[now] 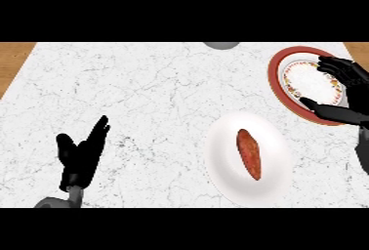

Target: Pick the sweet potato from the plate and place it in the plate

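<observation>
The sweet potato (249, 153) lies longways on the white plate (220, 166), nearer the right hand (344, 93), whose open fingers hold nothing.

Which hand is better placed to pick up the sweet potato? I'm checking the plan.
Right, probably. The right hand is open over the red-rimmed plate, just beyond the white plate holding the sweet potato. The left hand rests open at the far left, across bare counter.
</observation>
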Controlling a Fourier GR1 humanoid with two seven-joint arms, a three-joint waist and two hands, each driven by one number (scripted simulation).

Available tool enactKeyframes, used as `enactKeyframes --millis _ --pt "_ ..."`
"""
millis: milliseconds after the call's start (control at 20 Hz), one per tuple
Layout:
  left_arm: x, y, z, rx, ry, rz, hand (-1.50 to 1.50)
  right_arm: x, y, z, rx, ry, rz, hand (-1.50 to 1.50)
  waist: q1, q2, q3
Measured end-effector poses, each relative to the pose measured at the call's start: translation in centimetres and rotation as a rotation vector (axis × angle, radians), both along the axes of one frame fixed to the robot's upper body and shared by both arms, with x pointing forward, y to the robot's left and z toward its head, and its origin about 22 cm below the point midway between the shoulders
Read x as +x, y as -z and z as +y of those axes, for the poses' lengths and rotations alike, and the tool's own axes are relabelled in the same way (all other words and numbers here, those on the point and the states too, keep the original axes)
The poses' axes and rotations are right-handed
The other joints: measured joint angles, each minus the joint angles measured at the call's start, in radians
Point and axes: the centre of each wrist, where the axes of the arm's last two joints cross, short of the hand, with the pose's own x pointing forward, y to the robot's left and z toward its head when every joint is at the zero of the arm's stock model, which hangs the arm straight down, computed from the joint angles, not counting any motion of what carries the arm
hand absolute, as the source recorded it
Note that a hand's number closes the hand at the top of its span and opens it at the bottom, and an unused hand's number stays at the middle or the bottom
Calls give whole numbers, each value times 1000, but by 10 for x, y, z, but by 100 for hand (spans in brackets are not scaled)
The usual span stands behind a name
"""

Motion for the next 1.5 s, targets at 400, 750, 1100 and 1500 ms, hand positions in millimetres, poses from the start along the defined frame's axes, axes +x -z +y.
enactKeyframes --millis 400,750,1100,1500 --pt "-7 -3 -8 -25 29 25 0 -3 -16 -27 -201 -116 83 -150 -2 -7 -3" --pt "-7 1 -8 -28 28 20 0 -4 -49 -10 -520 -280 247 -150 -8 -11 -3" --pt "-3 1 -2 -34 33 13 0 -15 -47 46 -688 -323 350 -150 -9 -12 -2" --pt "-2 2 -10 -31 35 13 0 -31 -31 91 -776 -296 406 -150 -6 -10 -1"
